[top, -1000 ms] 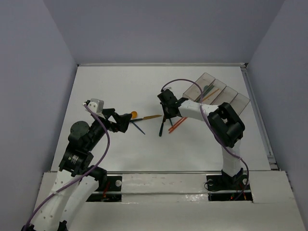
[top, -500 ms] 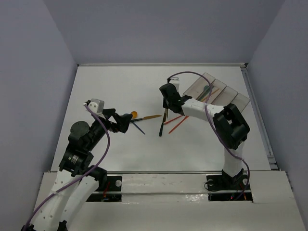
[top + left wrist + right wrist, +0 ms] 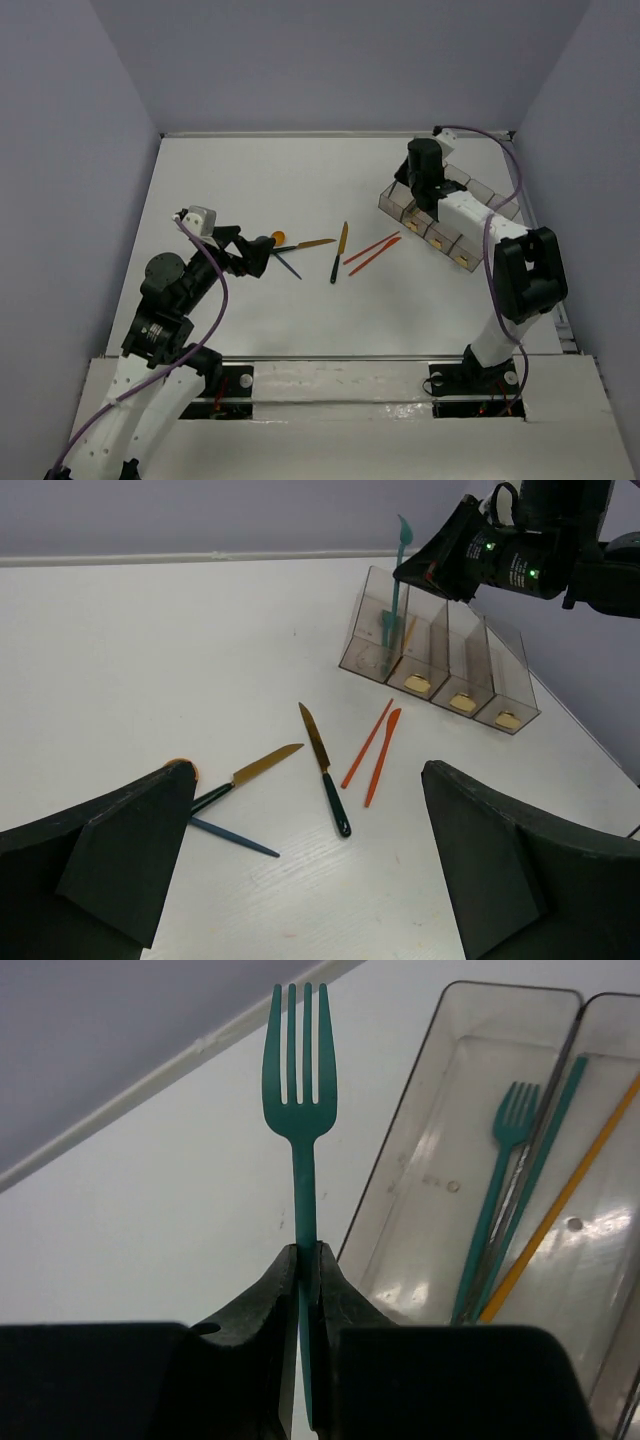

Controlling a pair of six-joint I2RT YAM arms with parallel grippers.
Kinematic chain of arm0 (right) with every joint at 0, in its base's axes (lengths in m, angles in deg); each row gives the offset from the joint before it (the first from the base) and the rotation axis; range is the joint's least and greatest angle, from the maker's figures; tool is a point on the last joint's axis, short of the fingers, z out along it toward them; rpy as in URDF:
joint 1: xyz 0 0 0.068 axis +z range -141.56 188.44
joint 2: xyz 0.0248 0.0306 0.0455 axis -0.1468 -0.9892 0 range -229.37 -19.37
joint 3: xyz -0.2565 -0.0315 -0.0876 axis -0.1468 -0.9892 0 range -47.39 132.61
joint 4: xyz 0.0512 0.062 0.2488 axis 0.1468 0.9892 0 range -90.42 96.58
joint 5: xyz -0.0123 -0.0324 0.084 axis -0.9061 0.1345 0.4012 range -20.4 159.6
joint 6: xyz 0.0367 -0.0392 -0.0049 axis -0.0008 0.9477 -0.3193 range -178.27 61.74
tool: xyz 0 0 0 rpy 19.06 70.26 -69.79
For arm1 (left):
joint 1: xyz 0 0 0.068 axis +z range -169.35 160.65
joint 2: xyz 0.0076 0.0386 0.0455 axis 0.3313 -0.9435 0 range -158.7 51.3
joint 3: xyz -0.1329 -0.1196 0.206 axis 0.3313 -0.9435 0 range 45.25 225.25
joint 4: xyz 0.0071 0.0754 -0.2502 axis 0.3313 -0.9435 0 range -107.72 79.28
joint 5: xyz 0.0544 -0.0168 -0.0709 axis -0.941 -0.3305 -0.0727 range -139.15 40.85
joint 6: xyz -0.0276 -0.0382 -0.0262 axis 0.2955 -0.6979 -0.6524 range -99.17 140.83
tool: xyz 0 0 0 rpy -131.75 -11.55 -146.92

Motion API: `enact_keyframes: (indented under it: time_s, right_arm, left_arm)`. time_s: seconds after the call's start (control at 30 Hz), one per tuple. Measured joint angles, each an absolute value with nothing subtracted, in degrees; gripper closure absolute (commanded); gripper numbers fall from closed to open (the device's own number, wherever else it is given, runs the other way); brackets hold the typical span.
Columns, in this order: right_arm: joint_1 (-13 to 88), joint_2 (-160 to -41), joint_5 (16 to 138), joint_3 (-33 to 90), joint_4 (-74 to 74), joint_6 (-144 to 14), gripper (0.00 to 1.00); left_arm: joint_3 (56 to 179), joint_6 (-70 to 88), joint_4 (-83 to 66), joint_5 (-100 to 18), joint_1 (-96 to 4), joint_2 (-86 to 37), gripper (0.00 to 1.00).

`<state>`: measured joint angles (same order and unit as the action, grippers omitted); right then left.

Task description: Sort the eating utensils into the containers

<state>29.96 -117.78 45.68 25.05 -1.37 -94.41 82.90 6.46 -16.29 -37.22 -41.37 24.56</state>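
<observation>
teal fork point(image 3: 300, 1110) clamped upright in the right gripper point(image 3: 308, 1260), tines up, beside the end bin of the containers point(image 3: 480, 990). both wrist views show a second fork point(image 3: 500, 1190) and an orange utensil point(image 3: 570, 1190) lying inside. left gripper point(image 3: 318, 865) spread wide, empty, above loose knives point(image 3: 325, 770) on the table point(image 3: 150, 660).

Light is flat, diffuse and bright. The tabletop point(image 3: 250, 180) is near-white, and the utensils point(image 3: 322, 760) throw only faint, short shadows. Soft glare patches on the containers point(image 3: 440, 1200) floor. Wrist views: left end effector point(image 3: 308, 800) dark and slightly soft close-up; right end effector point(image 3: 308, 1260) underexposed, near black; teal fork point(image 3: 300, 1080) sharp.
</observation>
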Motion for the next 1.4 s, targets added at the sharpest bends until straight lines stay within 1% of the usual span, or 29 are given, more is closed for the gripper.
enact_keyframes:
  time_s: [0.13,0.33,0.4,0.43,0.5,0.53,0.57,0.6,0.67,0.73,0.93,1.0,1.07,1.17,1.2,1.3,1.4]
  right_arm:
    - [24.5,-120.0,46.4,26.1,-0.8,-96.2,1.0]
    - [22.5,-125.0,48.6,29.0,-0.7,-97.8,1.0]
    - [22.2,-126.5,49.2,30.1,-0.5,-98.1,0.98]
    - [21.9,-127.6,49.5,30.8,-0.4,-98.3,0.93]
    - [21.8,-128.2,49.8,30.9,-0.4,-98.8,0.87]
    - [21.6,-128.5,49.9,30.8,-0.4,-99.2,0.77]
    - [21.6,-128.5,50.0,30.8,-0.5,-99.3,0.71]
    - [21.5,-128.5,50.0,30.6,-0.5,-99.7,0.57]
    - [21.5,-128.5,50.3,30.5,-0.5,-100.0,0.51]
    - [21.5,-128.6,50.5,30.5,-0.4,-99.9,0.49]
    - [21.5,-127.6,52.2,29.7,-0.4,-99.0,0.49]
    - [21.6,-125.6,52.9,28.2,-0.1,-98.6,0.52]
    - [22.4,-121.1,53.9,24.4,-0.1,-97.7,0.57]
    - [26.2,-113.7,54.3,19.1,0.7,-96.0,0.64]
    - [28.0,-111.5,54.4,17.4,1.2,-95.7,0.69]
    - [35.7,-106.3,55.1,12.1,2.8,-95.0,0.69]
    - [40.5,-105.4,55.1,9.1,5.7,-95.1,0.69]
  left_arm:
    - [82.9,6.5,-16.3,-37.1,-41.4,24.6,0.01]
    - [82.9,6.5,-16.3,-37.1,-41.4,24.6,0.01]
    - [82.9,6.5,-16.3,-37.1,-41.3,24.6,0.01]
    - [82.9,6.5,-16.2,-37.1,-41.4,24.6,0.01]
    - [82.9,6.5,-16.2,-37.1,-41.4,24.6,0.01]
    - [82.9,6.5,-16.2,-37.1,-41.4,24.5,0.01]
    - [82.9,6.5,-16.2,-37.1,-41.4,24.5,0.01]
    - [82.9,6.5,-16.2,-37.1,-41.4,24.5,0.01]
    - [82.9,6.5,-16.2,-37.1,-41.4,24.5,0.01]
    - [82.9,6.5,-16.2,-37.1,-41.4,24.5,0.01]
    - [82.9,6.5,-16.2,-37.1,-41.4,24.5,0.01]
    - [82.9,6.5,-16.2,-37.1,-41.4,24.5,0.01]
    - [82.9,6.5,-16.2,-37.1,-41.4,24.8,0.01]
    - [82.9,6.5,-16.2,-37.1,-41.4,25.5,0.01]
    - [82.9,6.5,-16.2,-37.1,-41.4,25.7,0.01]
    - [82.9,6.5,-16.2,-36.9,-41.3,26.3,0.01]
    - [82.9,6.4,-16.2,-36.7,-41.4,26.8,0.01]
